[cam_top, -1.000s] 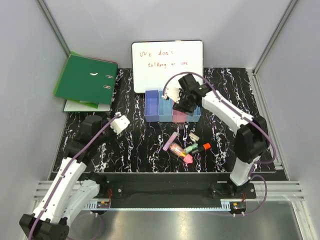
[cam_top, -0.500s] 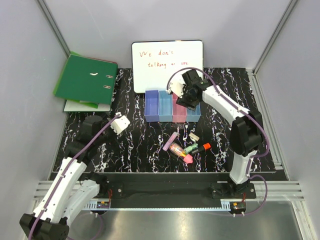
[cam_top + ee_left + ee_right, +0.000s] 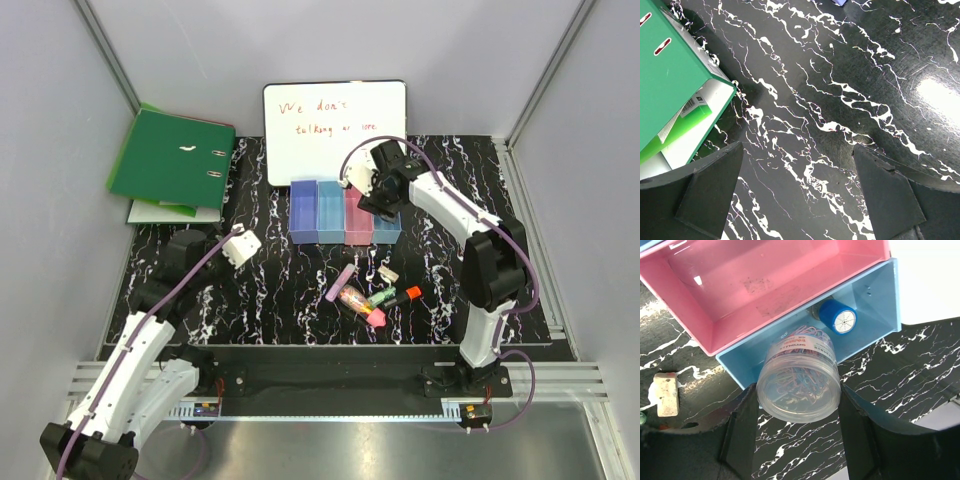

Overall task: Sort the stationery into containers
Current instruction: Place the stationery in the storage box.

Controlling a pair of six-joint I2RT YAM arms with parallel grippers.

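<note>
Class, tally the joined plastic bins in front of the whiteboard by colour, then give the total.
Purple-blue bin: 1
Light blue bins: 2
Pink bin: 1
Total: 4

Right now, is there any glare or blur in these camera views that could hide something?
Left wrist view: a bright glare patch washes out the table at right. Right wrist view: a small reflection on the pink bin wall; the paper-clip tub is sharp. Top view: even light, no blur.
</note>
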